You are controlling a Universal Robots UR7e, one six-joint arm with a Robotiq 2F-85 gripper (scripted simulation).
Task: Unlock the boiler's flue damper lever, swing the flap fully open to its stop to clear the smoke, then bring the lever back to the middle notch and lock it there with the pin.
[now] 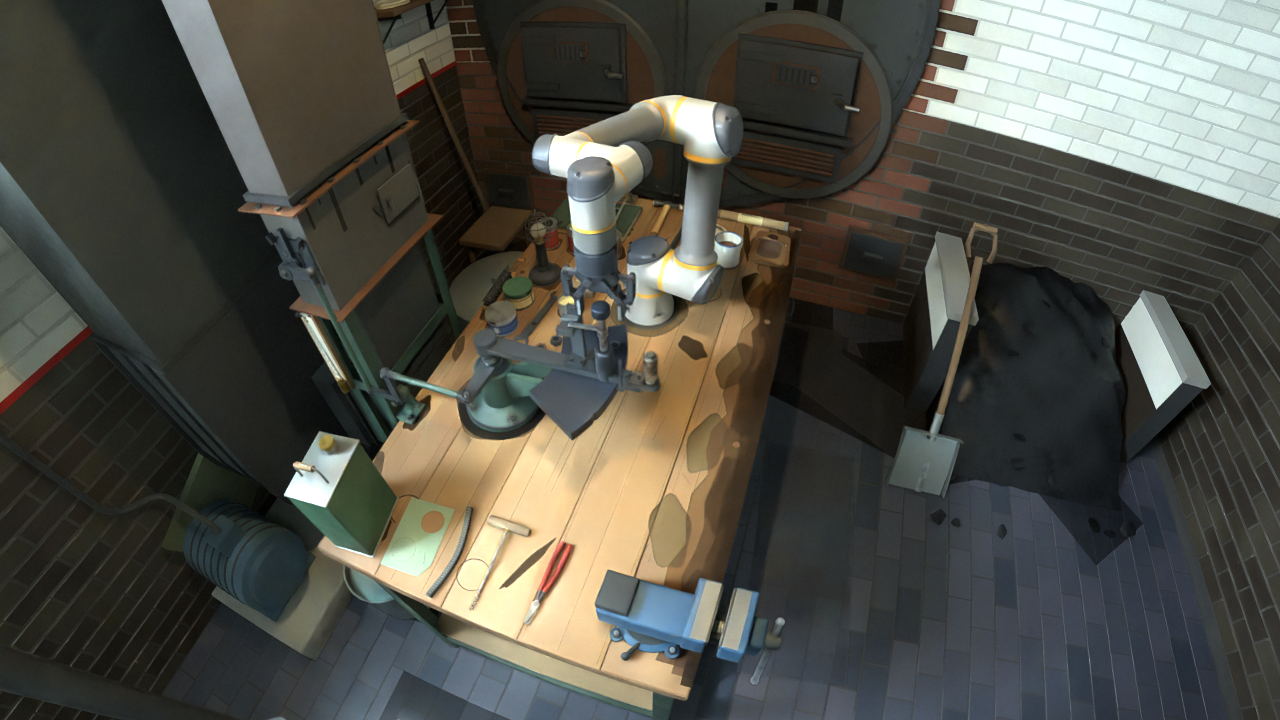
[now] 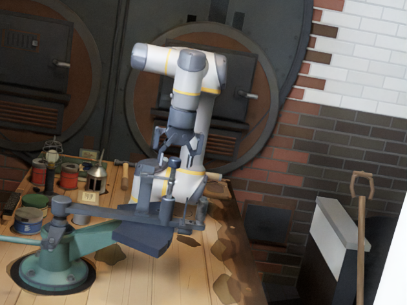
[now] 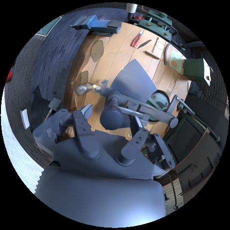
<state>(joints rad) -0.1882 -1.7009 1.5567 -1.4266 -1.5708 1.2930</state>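
Observation:
The damper lever [image 1: 537, 356] [image 2: 124, 213] is a grey bar. It runs from a green pivot base [image 1: 498, 403] [image 2: 52, 259] across the bench to a silver handle [image 1: 650, 365] [image 3: 83, 89]. A dark sector plate [image 1: 569, 400] [image 2: 144, 238] sits under it. The locking pin [image 1: 599, 313] [image 2: 173, 162] [image 3: 111, 119] stands upright on the lever, with a round knob on top. My gripper [image 1: 594, 300] [image 2: 177, 157] [image 3: 112, 117] is open and holds nothing. It hangs straight down with its fingers on either side of the pin's knob.
The wooden workbench [image 1: 582, 466] carries tins and a lamp [image 2: 49, 171] at the far left. A green can [image 1: 340, 492], hand tools [image 1: 528, 564] and a blue vise [image 1: 671, 613] sit at the near end. The boiler doors [image 2: 203, 95] stand behind my arm.

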